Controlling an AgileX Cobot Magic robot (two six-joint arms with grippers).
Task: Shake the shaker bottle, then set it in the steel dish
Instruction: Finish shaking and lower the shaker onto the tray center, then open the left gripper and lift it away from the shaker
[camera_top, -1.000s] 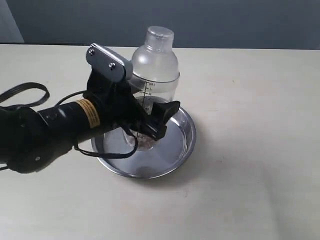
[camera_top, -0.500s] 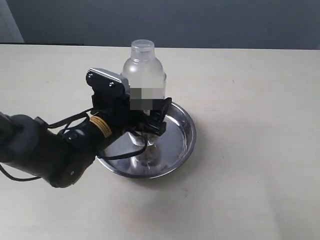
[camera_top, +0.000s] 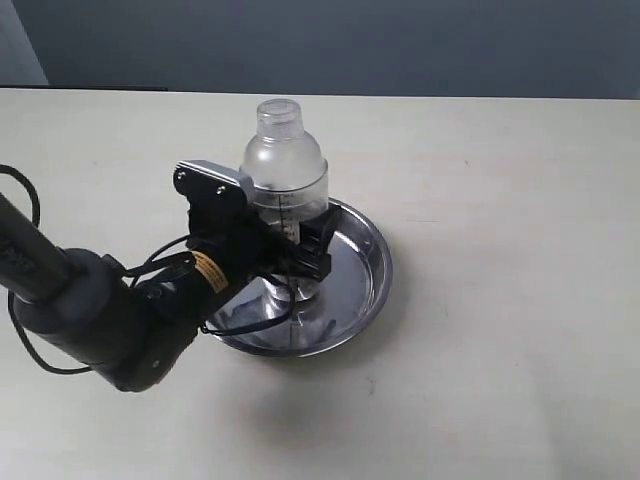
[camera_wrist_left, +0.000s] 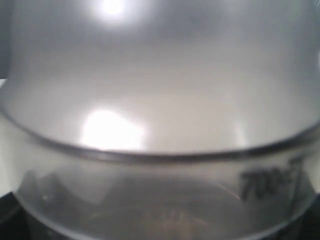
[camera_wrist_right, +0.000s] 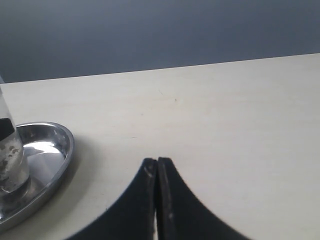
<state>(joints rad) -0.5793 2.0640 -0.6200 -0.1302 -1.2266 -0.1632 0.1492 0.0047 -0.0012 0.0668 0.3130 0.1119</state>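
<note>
The clear shaker bottle (camera_top: 285, 165) stands upright inside the steel dish (camera_top: 365, 270), and its base appears to rest on the dish's flat bottom. My left gripper (camera_top: 298, 258) is shut on the bottle's lower body, with one black finger (camera_top: 318, 250) showing on the near side. In the left wrist view the bottle's frosted dome (camera_wrist_left: 160, 100) fills the picture between the black jaw tips in the lower corners. From the right wrist camera, the bottle's lower part (camera_wrist_right: 7, 150) with brown bits and the dish rim (camera_wrist_right: 50, 145) show off to one side. My right gripper (camera_wrist_right: 157, 161) is shut and holds nothing, well away from the dish.
The pale tabletop (camera_top: 500, 200) spreads around the dish, with a dark wall beyond its far edge. My left arm's black body and cables (camera_top: 110, 310) lie low over the table beside the dish.
My left arm has come down with the bottle, lowering it from above the dish until its base sits in the dish. The bottle now stands straighter.
</note>
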